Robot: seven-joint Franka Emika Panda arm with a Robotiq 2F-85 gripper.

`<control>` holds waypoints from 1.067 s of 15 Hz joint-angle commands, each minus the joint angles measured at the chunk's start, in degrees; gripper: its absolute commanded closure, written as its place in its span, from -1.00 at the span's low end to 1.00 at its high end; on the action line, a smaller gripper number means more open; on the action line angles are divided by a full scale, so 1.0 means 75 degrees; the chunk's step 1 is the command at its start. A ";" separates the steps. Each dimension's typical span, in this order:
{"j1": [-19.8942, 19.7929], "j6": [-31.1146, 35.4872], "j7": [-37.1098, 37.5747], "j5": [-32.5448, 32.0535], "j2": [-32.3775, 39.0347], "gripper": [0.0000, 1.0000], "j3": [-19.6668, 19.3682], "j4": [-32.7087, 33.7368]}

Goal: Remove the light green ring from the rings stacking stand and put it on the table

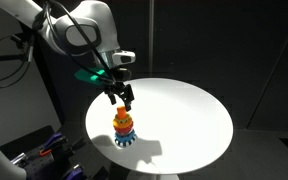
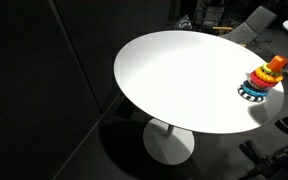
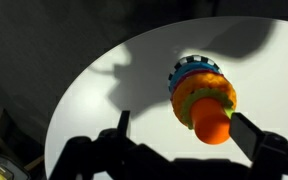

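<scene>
The light green ring [image 3: 187, 99] sits on the rings stacking stand [image 3: 202, 92], high in the stack, directly under the orange top piece [image 3: 213, 120]. In the wrist view it shows as a pale green band around the foot of that orange piece, with the blue toothed base [image 3: 191, 64] at the stand's far end. In both exterior views the green band can also be made out.

The stand [image 1: 124, 125] is upright on the round white table [image 1: 184, 120], close to the rim; an exterior view [image 2: 264, 80] shows it near the table's [image 2: 174, 80] edge as well.

The gripper [image 1: 122, 99] hangs just above the stand, apart from it. In the wrist view the gripper [image 3: 181, 122] has its claw spread wide. One dark finger [image 3: 123, 122] is well out to one side of the stand and the other finger [image 3: 248, 134] is just beside the orange top piece, touching nothing. Nothing is held between them.

A dark shadow [image 3: 134, 72] of the arm lies across the tabletop [image 3: 94, 110] beside the stand.
</scene>
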 commanded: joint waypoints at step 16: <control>0.0341 0.0093 -0.0761 0.1109 0.1413 -1.00 0.0051 0.0819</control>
